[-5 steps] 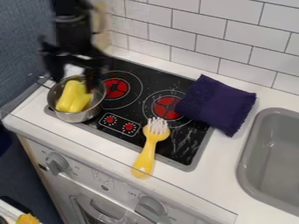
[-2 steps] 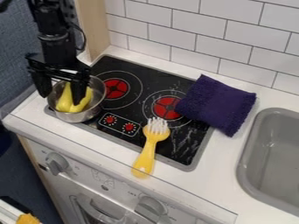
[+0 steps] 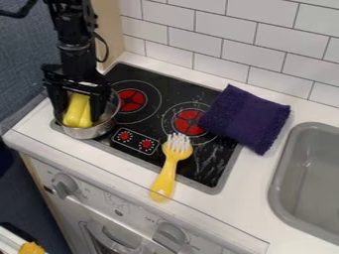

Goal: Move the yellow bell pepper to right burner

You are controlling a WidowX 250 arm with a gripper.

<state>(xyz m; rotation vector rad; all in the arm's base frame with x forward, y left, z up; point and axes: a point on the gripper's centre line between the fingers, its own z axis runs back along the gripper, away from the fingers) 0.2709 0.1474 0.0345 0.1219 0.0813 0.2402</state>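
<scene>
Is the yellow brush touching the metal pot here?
Apart. The camera view shows the stovetop's panel of red dials in the gap between the yellow brush and the metal pot.

Arm (image 3: 77, 47): enters at the top edge, left of centre, and hangs near upright. Gripper (image 3: 79, 117): at the arm's lower end, pointing down, level across its body. Fingers (image 3: 99, 101): two, set well apart, roughly parallel, tips down, one to each side. Cable (image 3: 104, 45): loops out from the arm's right-hand side in the view.
</scene>
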